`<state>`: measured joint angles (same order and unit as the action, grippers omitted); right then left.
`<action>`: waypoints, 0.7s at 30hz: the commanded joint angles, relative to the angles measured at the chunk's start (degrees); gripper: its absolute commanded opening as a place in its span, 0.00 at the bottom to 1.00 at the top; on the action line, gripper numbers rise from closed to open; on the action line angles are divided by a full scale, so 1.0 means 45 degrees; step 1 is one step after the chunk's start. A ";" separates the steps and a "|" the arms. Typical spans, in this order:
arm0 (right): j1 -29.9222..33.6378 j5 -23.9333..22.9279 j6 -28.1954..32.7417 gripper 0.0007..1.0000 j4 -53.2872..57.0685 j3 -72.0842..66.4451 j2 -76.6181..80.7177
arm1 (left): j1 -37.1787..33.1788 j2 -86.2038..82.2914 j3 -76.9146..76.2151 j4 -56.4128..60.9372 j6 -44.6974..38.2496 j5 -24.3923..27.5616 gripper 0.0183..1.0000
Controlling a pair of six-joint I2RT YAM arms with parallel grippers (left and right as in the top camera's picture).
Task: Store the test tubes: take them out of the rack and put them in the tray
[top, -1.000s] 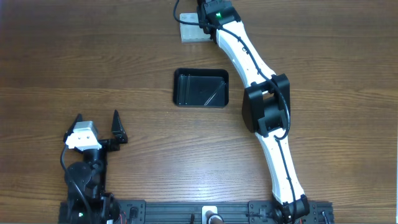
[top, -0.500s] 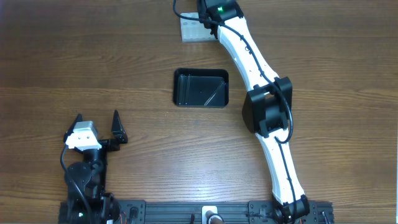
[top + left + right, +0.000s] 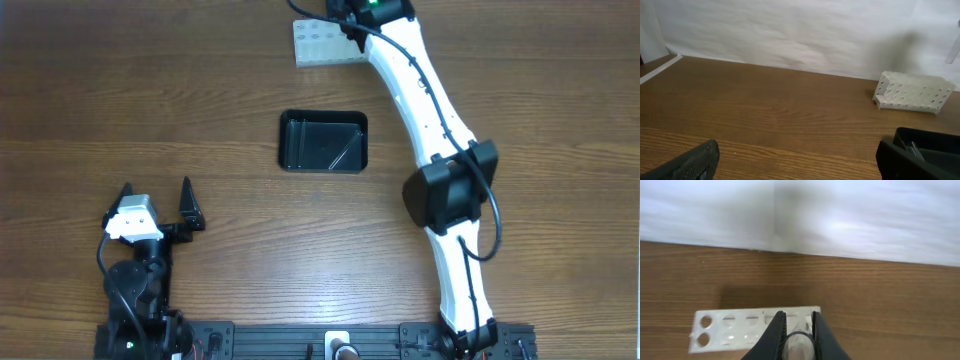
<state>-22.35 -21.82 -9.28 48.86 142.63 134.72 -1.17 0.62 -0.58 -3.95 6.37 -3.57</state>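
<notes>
The white test tube rack point(image 3: 322, 44) stands at the far edge of the table, its holes point(image 3: 730, 321) looking empty in the right wrist view. My right gripper point(image 3: 797, 330) hangs above the rack's end, shut on a clear test tube point(image 3: 799, 344). That raised tube point(image 3: 954, 49) also shows in the left wrist view, above the rack point(image 3: 912, 91). The black tray point(image 3: 323, 142) lies mid-table with at least one clear tube point(image 3: 346, 154) inside. My left gripper point(image 3: 160, 200) rests open near its base, far from both.
A white wall point(image 3: 790, 35) runs behind the table's far edge, close to the rack. Bare wooden tabletop point(image 3: 150, 100) lies left of the tray and between the tray and the left arm.
My right arm has risen and moved slightly to the right, uncovering most of the rack. The left arm has not moved.
</notes>
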 commanded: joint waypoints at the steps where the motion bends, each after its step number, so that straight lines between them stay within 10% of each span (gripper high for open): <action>1: -0.0107 -0.0107 -0.1598 0.10 0.0860 0.0393 -0.1370 | -0.0078 -0.0102 0.0053 0.0005 -0.0233 0.0063 1.00; 21: -0.0937 0.2647 -0.6615 0.11 0.8655 0.0350 -0.1787 | -0.0078 -0.0102 0.0053 0.0005 -0.0233 0.0068 1.00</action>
<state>-26.48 -12.23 -34.59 86.67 143.59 127.02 -1.17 0.62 -0.58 -3.95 6.37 -3.57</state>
